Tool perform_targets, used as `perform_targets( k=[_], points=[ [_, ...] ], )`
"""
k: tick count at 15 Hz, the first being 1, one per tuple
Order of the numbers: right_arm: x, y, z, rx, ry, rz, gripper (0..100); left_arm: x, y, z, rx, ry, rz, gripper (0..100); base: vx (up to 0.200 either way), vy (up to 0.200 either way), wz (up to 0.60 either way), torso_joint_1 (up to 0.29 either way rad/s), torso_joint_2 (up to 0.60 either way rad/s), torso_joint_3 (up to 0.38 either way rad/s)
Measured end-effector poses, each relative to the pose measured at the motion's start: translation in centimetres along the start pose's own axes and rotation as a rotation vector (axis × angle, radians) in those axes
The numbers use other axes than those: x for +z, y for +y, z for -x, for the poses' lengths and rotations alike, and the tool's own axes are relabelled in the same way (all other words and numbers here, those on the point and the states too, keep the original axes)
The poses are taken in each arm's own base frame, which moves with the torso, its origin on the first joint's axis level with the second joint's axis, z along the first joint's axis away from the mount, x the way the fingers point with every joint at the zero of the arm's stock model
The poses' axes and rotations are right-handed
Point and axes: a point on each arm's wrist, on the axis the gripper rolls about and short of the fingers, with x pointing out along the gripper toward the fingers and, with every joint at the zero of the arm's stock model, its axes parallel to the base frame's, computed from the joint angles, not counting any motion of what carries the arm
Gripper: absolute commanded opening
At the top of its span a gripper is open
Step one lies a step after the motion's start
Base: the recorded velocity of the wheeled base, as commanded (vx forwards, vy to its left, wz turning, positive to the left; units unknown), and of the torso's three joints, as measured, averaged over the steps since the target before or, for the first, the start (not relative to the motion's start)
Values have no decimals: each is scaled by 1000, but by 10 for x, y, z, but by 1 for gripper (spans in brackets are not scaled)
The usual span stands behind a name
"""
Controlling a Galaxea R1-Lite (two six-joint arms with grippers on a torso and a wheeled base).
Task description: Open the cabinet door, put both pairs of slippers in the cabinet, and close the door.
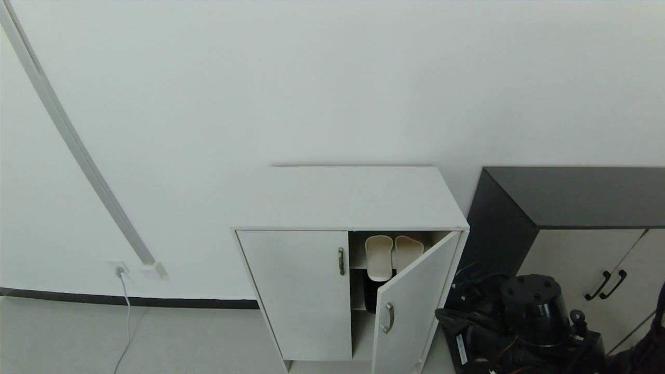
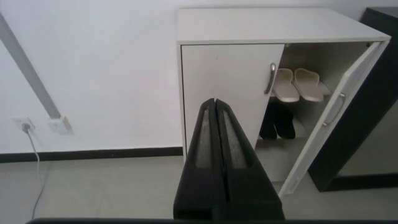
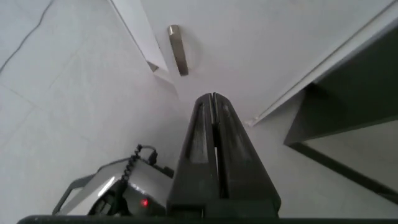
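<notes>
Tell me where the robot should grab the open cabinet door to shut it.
Probably the vertical metal handle near the free edge of the open door. It stands off the outer face, so come at that face, from the robot's right, closing across the bar.

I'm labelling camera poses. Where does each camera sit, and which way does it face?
Head view: high on the robot, looking down at the white cabinet; its right arm shows low on the right.
Left wrist view: behind the shut left gripper, facing the cabinet front.
Right wrist view: behind the shut right gripper, close to the ajar door's handle.
Shared: head and left wrist views both show the beige slippers inside.
</notes>
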Motion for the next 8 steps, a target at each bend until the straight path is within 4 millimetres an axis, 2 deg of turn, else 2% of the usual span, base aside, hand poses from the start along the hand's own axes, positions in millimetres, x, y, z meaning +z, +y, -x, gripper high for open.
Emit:
perform_targets(
  k=[3,8],
  points=[
    [7,3,-16,4,-50,-7,0,0,0,0,2,-1,0,0,0,0,0,0,0,0],
    [14,7,-59,3,-80,-32,0,0,0,0,2,-1,1,0,0,0,0,0,0,0]
  ],
)
